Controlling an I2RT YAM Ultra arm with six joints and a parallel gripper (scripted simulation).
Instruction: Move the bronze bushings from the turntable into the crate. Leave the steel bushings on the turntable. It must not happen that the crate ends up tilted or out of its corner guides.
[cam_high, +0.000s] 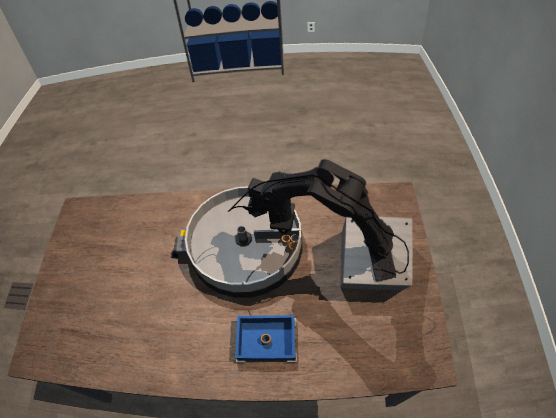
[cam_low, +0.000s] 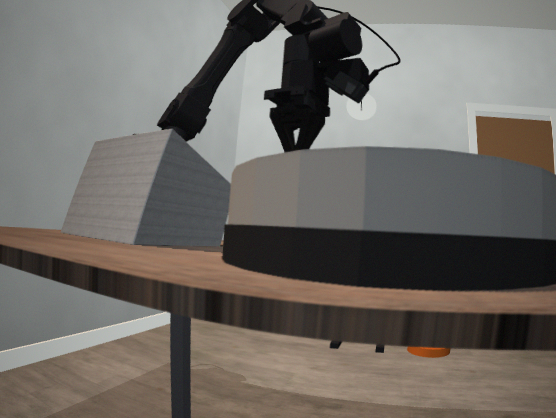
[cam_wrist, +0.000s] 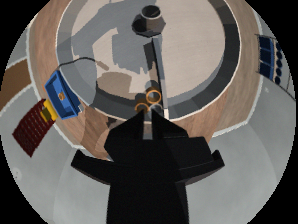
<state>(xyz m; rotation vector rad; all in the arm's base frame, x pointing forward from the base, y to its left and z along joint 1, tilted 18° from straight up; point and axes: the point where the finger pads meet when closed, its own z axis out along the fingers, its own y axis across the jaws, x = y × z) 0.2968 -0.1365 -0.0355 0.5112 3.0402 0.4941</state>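
Note:
The grey round turntable (cam_high: 245, 241) stands mid-table with a dark hub (cam_high: 243, 236) at its centre. A small cluster of bronze bushings (cam_high: 289, 241) lies at its right inner rim; in the wrist view they (cam_wrist: 149, 100) sit right in front of the fingertips. My gripper (cam_high: 281, 225) hangs just above them with fingers nearly together and nothing between them. In the low side view the gripper (cam_low: 298, 142) dips behind the turntable wall, its tips hidden. The blue crate (cam_high: 265, 338) at the table's front holds one bronze bushing (cam_high: 265, 335). I cannot make out any steel bushings.
A dark bar (cam_high: 267, 234) runs from the hub towards the bushings. The arm's grey base block (cam_high: 377, 255) stands right of the turntable. A small box with a yellow top (cam_high: 180, 242) is on the turntable's left side. A shelf rack (cam_high: 232, 37) stands by the far wall.

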